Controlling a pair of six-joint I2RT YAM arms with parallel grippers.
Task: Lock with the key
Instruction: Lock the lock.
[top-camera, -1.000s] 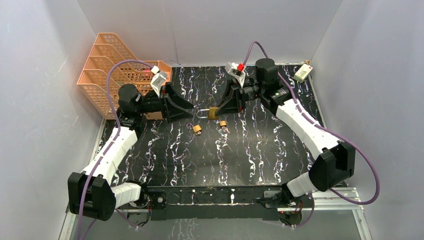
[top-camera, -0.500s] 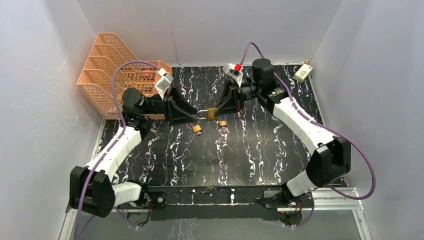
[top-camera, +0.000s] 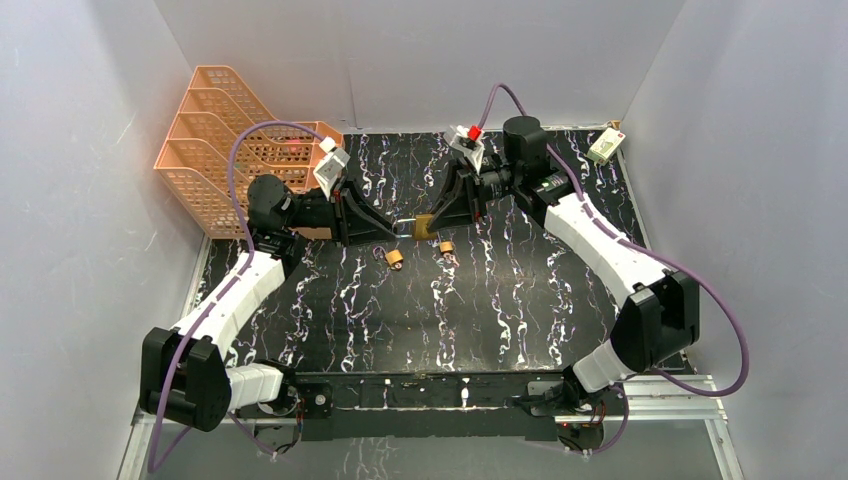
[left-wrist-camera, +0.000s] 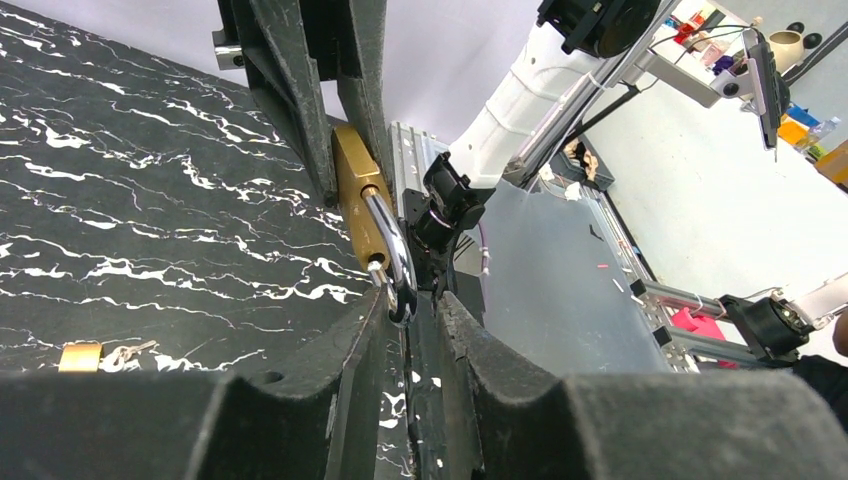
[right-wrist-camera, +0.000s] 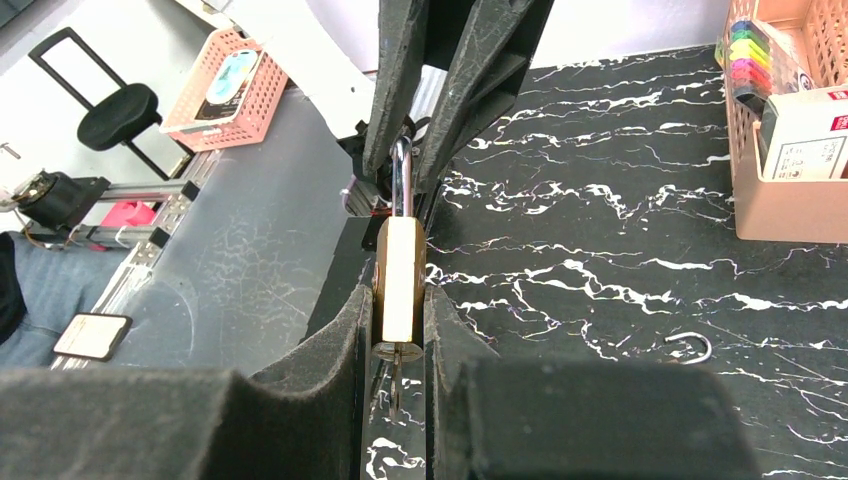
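A brass padlock (top-camera: 426, 226) is held off the black mat, pinched by its body in my shut right gripper (top-camera: 437, 218). The right wrist view shows the body (right-wrist-camera: 399, 280) between the right gripper (right-wrist-camera: 398, 295) fingers, with a key (right-wrist-camera: 398, 352) in its bottom end. Its silver shackle (left-wrist-camera: 395, 250) is unlatched, its free end out of the body. My left gripper (top-camera: 390, 229) faces it. Its jaws stand narrowly apart around the shackle's loop at the left gripper (left-wrist-camera: 412, 300) tips. The loop touches one finger. From the right wrist view the shackle (right-wrist-camera: 402, 175) sits between the left fingers.
Two small brass padlocks (top-camera: 395, 258) (top-camera: 446, 246) lie on the mat just in front of the grippers. An orange file rack (top-camera: 230, 150) stands at the back left. A white box (top-camera: 604, 146) lies at the back right. A small silver hook (right-wrist-camera: 690, 347) on the mat is the open shackle of one of these padlocks.
My left gripper has moved right until its fingertips reach the padlock's shackle. My right gripper has stayed almost still with the padlock.
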